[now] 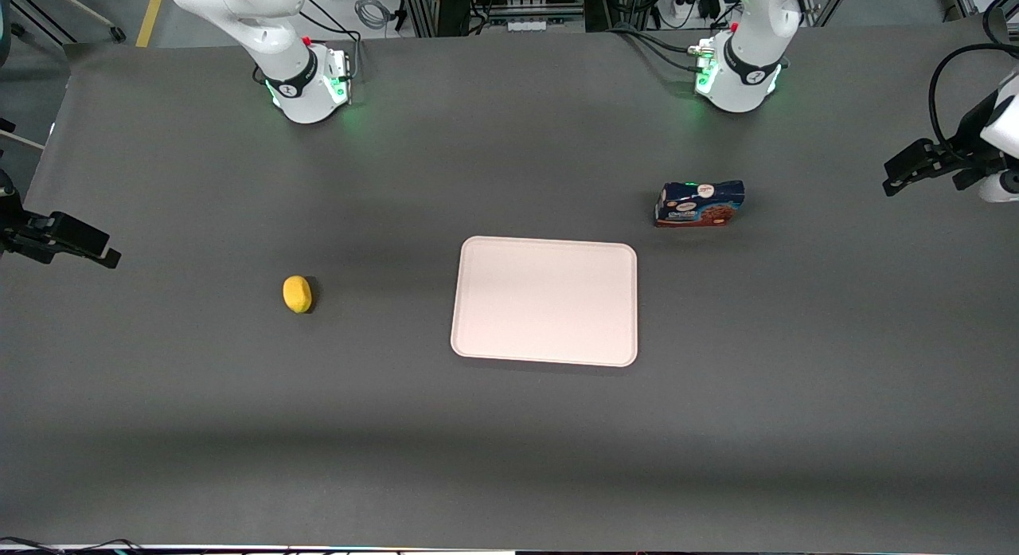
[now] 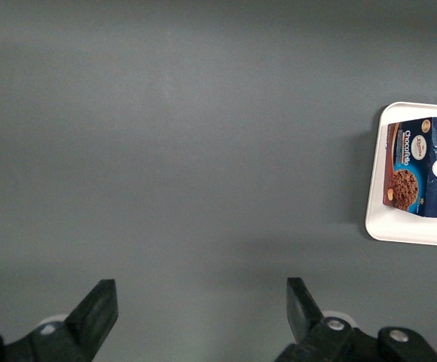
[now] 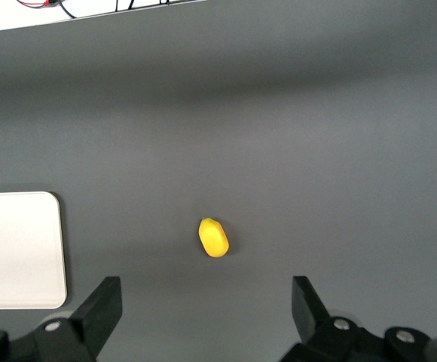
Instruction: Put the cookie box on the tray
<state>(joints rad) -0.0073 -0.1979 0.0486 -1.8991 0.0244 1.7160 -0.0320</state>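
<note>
Gripper (image 2: 196,317) is hanging wide open w/ nothing in it, off at working arm's end of table (image 1: 509,459), well apart from cookie box (image 1: 700,203). Withdrawal step, I'd say; it's pulling back away from box. Box is sitting on table near tray (image 1: 470,300), farther from front camera, long axis lying along table's length.
</note>
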